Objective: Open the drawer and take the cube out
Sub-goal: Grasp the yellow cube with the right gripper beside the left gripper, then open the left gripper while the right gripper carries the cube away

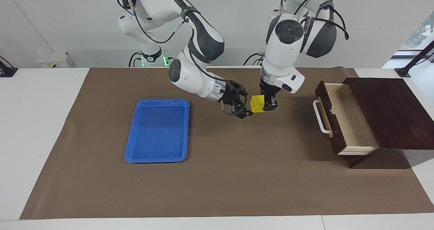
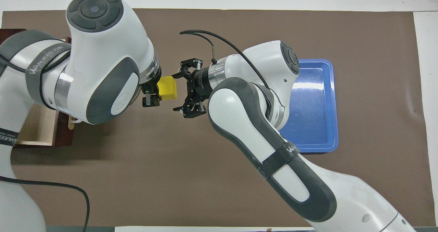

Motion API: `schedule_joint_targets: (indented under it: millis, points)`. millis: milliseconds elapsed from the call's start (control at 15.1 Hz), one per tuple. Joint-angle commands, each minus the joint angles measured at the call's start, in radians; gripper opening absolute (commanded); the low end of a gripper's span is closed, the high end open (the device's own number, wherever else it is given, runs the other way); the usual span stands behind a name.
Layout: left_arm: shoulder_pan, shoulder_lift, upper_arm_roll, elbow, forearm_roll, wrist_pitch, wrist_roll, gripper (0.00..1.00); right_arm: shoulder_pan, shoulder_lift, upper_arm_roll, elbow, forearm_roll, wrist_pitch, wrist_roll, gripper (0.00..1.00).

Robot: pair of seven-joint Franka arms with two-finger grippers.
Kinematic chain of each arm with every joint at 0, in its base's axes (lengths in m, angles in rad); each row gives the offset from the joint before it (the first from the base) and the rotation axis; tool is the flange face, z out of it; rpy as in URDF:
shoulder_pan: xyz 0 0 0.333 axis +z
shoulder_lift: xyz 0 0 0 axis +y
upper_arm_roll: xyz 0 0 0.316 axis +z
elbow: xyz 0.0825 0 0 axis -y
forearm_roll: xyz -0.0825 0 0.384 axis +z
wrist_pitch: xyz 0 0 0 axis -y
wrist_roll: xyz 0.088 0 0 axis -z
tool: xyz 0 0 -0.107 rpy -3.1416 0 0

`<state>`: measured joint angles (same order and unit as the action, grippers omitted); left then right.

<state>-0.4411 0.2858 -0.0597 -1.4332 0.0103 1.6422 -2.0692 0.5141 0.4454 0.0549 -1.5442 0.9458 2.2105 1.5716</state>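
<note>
the left gripper (image 1: 268, 102) sits just right of centre in the upper half of the facing frame, hanging above the brown mat (image 1: 217, 175), and it is clenched on the cube (image 1: 257, 104), which it holds clear of the mat by the side turned toward the drawer's end of the table. in the overhead frame the same left gripper (image 2: 152, 94) shows at the left of centre, half hidden under its own white wrist, with the yellow cube (image 2: 167, 88) sticking out of it toward the frame's middle. the right gripper (image 1: 244, 105) comes in sideways from the frame's left in the facing view, its fingers spread wide, and it stands just beside the cube's free side; in the overhead frame the right gripper (image 2: 179, 92) has one finger above and one below the cube's edge, and i cannot tell whether either touches it. the drawer (image 1: 342, 119) stands pulled out at the right of the facing frame, its white handle (image 1: 318, 116) facing the middle of the table, its pale inside bare. a blue tray (image 1: 157, 131) lies flat on the mat at centre left of the facing frame, well apart from both grippers.
</note>
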Motion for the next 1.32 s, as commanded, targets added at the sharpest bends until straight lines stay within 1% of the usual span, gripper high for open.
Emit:
schedule_joint_targets:
  millis: [0, 397, 463, 530, 596, 662, 1192, 1258]
  points:
    - [-0.010, 0.006, 0.011, 0.007, -0.015, 0.014, -0.009, 0.00, 0.013, 0.019, -0.004, 0.029, -0.015, 0.006, 0.036, 1.00]
    - [-0.010, 0.004, 0.011, 0.000, -0.015, 0.021, -0.009, 0.00, 0.021, 0.016, -0.004, 0.029, -0.039, 0.000, 0.039, 1.00]
    - [-0.010, 0.003, 0.011, -0.006, -0.013, 0.024, -0.009, 0.00, 0.021, 0.016, -0.004, 0.029, -0.041, 0.002, 0.039, 0.99]
    - [-0.010, 0.003, 0.011, -0.006, -0.013, 0.025, -0.011, 0.00, 0.023, 0.016, -0.004, 0.029, -0.042, 0.003, 0.041, 0.87]
    - [-0.010, 0.003, 0.011, -0.006, -0.013, 0.025, -0.009, 0.00, 0.023, 0.016, -0.003, 0.029, -0.042, 0.005, 0.042, 0.47]
    - [-0.011, 0.003, 0.009, -0.006, -0.013, 0.028, -0.009, 0.00, 0.023, 0.016, -0.004, 0.029, -0.042, 0.000, 0.050, 0.00]
    - [-0.011, 0.001, 0.009, -0.006, -0.012, 0.033, 0.001, 0.00, 0.000, 0.018, -0.001, 0.030, -0.065, -0.014, 0.036, 0.00]
    - [-0.011, 0.003, 0.009, -0.006, -0.010, 0.037, 0.000, 0.39, 0.000, 0.018, -0.001, 0.030, -0.065, -0.014, 0.036, 0.00]
